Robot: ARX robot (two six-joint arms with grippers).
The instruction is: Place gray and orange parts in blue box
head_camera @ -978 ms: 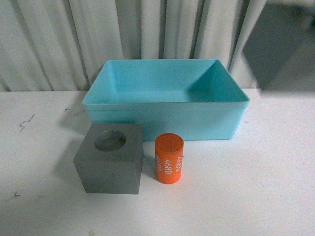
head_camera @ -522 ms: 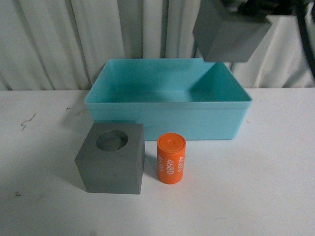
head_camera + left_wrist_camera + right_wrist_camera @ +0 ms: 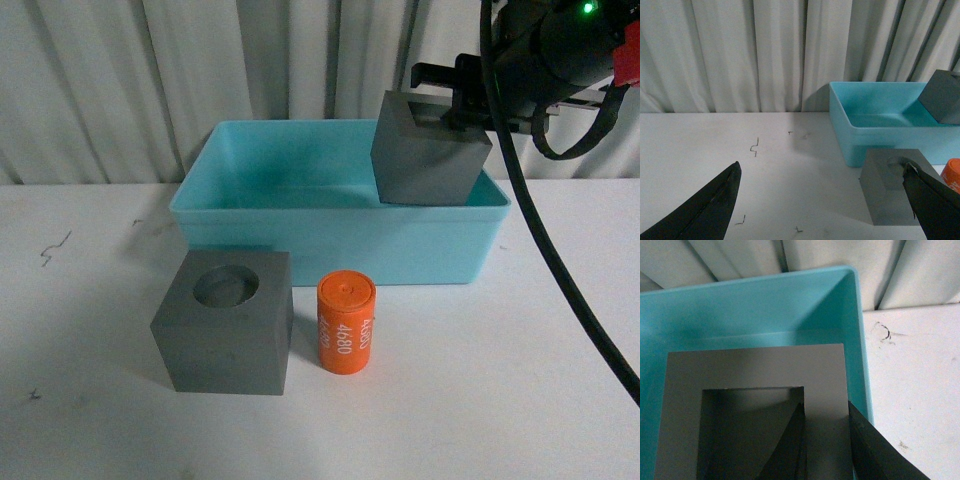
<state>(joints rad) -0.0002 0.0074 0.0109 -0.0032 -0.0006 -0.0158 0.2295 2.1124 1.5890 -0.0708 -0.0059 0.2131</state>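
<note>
The light-blue box [image 3: 330, 212] stands at the back of the white table. My right gripper [image 3: 455, 110] is shut on the gray cube with the square recess [image 3: 425, 165] and holds it tilted over the box's right end, its lower part below the rim line. In the right wrist view one finger sits inside the cube's recess [image 3: 755, 370] and the other outside its wall, with the gripper [image 3: 825, 407] above the box [image 3: 860, 340]. The gray cube with the round recess [image 3: 225, 335] and the orange "4680" cylinder [image 3: 345, 322] stand in front of the box. My left gripper [image 3: 820, 164] is open and empty, high above the table beside the round-recess cube [image 3: 890, 185].
A white curtain hangs close behind the box. The right arm's black cable [image 3: 560, 270] runs down the right side of the front view. Small dark marks [image 3: 52, 250] dot the table at the left.
My right gripper has come into the front view and lowered the square-recess cube from above the box down into its right end. The other cube and the cylinder stay put.
</note>
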